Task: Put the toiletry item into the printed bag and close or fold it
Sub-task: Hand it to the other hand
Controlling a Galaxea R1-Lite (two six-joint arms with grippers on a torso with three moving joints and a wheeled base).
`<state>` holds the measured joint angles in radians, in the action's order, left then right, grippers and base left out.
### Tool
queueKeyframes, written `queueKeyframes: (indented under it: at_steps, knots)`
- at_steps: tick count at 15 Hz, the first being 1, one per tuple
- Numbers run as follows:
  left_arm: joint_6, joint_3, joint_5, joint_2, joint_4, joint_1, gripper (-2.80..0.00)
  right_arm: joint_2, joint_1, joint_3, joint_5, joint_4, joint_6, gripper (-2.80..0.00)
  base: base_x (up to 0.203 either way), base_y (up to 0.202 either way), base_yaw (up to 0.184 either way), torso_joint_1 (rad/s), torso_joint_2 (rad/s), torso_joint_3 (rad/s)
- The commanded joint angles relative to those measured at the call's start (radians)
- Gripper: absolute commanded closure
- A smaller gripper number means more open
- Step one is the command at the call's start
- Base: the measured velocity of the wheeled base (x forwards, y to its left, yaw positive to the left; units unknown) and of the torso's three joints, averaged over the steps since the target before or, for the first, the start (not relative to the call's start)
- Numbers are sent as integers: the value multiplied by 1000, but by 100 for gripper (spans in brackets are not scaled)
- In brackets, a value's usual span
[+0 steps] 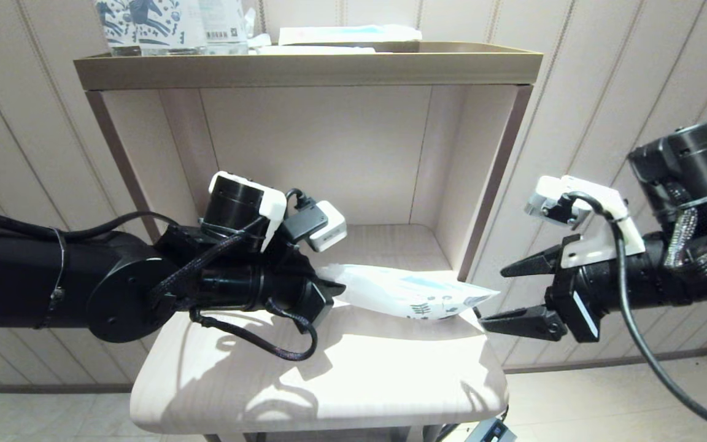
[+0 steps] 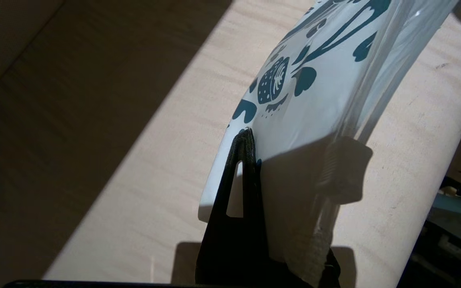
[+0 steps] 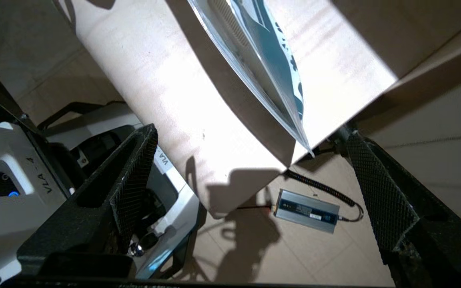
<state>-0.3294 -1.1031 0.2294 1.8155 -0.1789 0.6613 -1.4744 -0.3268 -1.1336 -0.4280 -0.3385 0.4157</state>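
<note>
Sunlit and pale, the wooden shelf (image 1: pixel 341 374) sits low in front of me. Above it, my left gripper (image 1: pixel 329 293) pinches one end of the printed bag (image 1: pixel 409 296) and holds it out flat. My right gripper (image 1: pixel 516 293) is spread wide, just beside the bag's printed far end, not touching. I cannot see the toiletry item; maybe it is inside. I think closing comes next: the right fingers must pinch that end and fold it over.

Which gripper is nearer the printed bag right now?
Left. The left gripper is shut on one end of the printed bag, holding it above the table. The right gripper is open just off the bag's far corner, not touching.
</note>
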Motion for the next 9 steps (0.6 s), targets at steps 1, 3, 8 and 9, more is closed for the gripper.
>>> queueKeyframes:
  at_steps: [1, 3, 8, 9]
  knots:
    - [-1, -28, 10, 8, 26, -2, 0, -26, 24, 82, -100, 96, 22, -280, 0, 0, 0, 0, 0, 0]
    - [7, -61, 50, 5, 80, -5, 0, -48, 46, 97, -173, 103, 33, -280, 0, 0, 0, 0, 0, 0]
    - [10, -81, 57, 10, 93, -6, 0, -109, 56, 95, -188, 143, 68, -280, 0, 0, 0, 0, 0, 0]
    - [10, -81, 57, 10, 94, -6, 0, -121, 56, 92, -189, 145, 71, -280, 0, 0, 0, 0, 0, 0]
